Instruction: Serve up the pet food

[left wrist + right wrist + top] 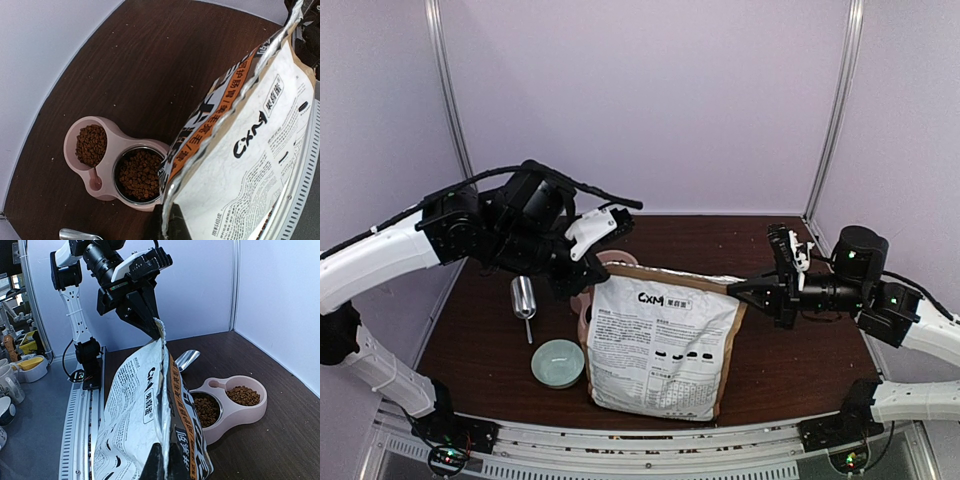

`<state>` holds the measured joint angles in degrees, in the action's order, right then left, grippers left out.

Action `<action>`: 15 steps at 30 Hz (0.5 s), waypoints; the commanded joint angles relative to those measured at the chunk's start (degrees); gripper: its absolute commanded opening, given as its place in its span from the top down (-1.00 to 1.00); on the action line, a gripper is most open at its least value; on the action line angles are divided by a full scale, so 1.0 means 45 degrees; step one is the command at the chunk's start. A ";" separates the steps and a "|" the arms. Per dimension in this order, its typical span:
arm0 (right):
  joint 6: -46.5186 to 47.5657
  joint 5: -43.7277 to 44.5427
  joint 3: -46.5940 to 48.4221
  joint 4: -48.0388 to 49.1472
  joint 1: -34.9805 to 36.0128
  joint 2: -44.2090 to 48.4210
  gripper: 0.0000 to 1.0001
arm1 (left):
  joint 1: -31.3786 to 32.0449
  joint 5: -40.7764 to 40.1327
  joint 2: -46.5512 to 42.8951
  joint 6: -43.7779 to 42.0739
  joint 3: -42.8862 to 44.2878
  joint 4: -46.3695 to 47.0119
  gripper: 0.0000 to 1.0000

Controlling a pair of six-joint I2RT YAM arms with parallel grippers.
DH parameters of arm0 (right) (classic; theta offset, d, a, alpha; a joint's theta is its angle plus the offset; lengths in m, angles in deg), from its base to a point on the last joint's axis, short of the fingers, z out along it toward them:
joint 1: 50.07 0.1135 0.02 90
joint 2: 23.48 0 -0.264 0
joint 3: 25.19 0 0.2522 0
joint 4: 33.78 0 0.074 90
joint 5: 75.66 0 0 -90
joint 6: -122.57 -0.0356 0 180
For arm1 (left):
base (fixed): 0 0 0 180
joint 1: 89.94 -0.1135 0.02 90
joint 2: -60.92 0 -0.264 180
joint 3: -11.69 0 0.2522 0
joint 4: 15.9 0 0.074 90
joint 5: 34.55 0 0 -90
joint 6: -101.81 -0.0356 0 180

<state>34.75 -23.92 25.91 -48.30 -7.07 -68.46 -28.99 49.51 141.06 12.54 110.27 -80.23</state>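
Observation:
The pet food [139, 174] is reddish-brown kibble filling the steel-lined compartment of a pink double bowl [107, 150]; more kibble [91, 145] lies in its smaller compartment. Both show in the right wrist view [205, 409]. A large white and brown "CXM" bag [660, 340] stands in front of the bowl with its top pinched flat. My left gripper [588, 277] is shut on the bag's top left corner [172, 220]. My right gripper [738, 291] is shut on the bag's top right corner [167, 462]. The bag's inside is hidden.
A metal scoop [524, 298] lies left of the bag, and a small pale green bowl [558, 362] sits near the bag's front left corner. White walls close off the back and sides. A metal rail [650, 450] runs along the near edge.

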 commanded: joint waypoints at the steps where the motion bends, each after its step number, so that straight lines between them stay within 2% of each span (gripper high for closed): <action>1: 0.0044 -0.0011 0.0200 0.0121 -0.0142 0.0745 1.00 | -0.1144 -0.3018 -0.0472 0.0091 -0.0350 -0.2221 1.00; 6: 0.0063 0.0057 0.0202 0.0057 -0.0142 0.0813 1.00 | -0.1258 -0.3221 -0.0593 0.0125 -0.0418 -0.2220 1.00; 8: 0.0084 0.0093 0.0214 0.0013 -0.0143 0.0863 1.00 | -0.1314 -0.3335 -0.0732 0.0161 -0.0510 -0.2219 0.77; 10: 0.0098 0.0142 0.0233 -0.0048 -0.0142 0.0895 1.00 | -0.1365 -0.3407 -0.0916 0.0231 -0.0565 -0.2220 0.62; 11: 0.0085 0.0109 0.0280 -0.0125 -0.0142 0.0895 0.95 | -0.1375 -0.3415 -0.1014 0.0302 -0.0571 -0.2220 0.50; 12: 0.0052 0.0019 0.0374 -0.0228 -0.0142 0.0885 0.75 | -0.1381 -0.3399 -0.1129 0.0398 -0.0567 -0.2220 0.35; 14: 0.0012 -0.0171 0.0660 -0.0594 -0.0142 0.0859 0.34 | -0.1376 -0.3124 -0.1363 0.0522 -0.0552 -0.2059 -0.08; 15: 0.0052 -0.0311 0.0829 -0.0814 -0.0142 0.0819 0.20 | -0.1376 -0.2935 -0.1497 0.0580 -0.0533 -0.1936 -0.22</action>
<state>34.83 -23.83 26.07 -50.63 -7.29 -66.12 -34.17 40.99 136.82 13.48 108.08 -86.70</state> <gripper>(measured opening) 0.276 0.492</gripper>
